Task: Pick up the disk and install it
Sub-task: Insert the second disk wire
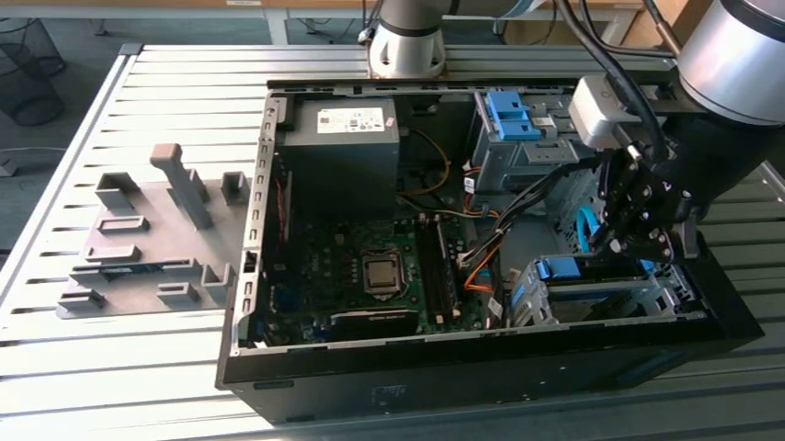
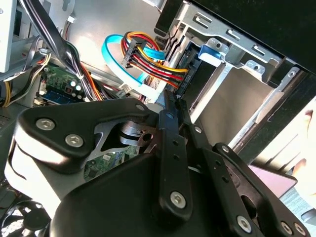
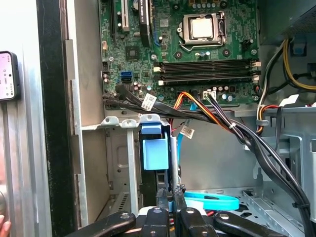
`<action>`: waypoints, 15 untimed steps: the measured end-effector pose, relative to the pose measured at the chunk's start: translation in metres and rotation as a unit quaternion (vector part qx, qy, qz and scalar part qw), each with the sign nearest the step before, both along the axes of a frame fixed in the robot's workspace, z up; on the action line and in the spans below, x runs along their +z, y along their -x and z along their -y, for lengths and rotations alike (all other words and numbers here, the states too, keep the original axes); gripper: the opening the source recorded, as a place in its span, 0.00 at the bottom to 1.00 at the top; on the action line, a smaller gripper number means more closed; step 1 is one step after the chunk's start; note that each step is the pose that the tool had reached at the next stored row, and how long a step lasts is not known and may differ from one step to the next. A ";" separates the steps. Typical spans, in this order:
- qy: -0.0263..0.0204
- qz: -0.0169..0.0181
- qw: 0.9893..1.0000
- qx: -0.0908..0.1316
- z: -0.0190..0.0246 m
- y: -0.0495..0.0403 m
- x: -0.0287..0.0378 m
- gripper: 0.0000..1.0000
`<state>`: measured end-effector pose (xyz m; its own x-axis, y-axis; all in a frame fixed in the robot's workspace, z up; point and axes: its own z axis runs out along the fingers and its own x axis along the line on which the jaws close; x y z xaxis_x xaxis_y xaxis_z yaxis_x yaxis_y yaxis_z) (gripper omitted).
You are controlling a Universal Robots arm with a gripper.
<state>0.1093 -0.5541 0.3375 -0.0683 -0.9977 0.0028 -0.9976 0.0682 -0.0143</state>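
Inside the computer case (image 1: 264,230), gripper (image 1: 641,241) clenched on the disk (image 3: 154,153), its long axis pointing into the drive bay (image 1: 608,303).

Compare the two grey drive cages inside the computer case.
The far cage stands apart from the gripper; the near cage sits right below it. The far cage carries a chunky blue bracket, the near cage a flat blue piece. Both are grey metal.

Open computer case (image 1: 264,276) on slatted table (image 1: 123,367); motherboard (image 1: 356,266) inside; grey fixture (image 1: 147,239) beside case.
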 end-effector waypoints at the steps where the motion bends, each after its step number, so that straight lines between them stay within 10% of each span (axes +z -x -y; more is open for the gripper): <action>1: 0.000 0.000 1.000 0.000 0.0002 0.0000 -0.0003 0.16; 15: -0.004 -0.001 1.000 0.000 0.0019 -0.0005 -0.0035 0.16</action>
<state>0.1097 -0.5560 0.3341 -0.0689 -0.9976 -0.0045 -0.9975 0.0689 -0.0122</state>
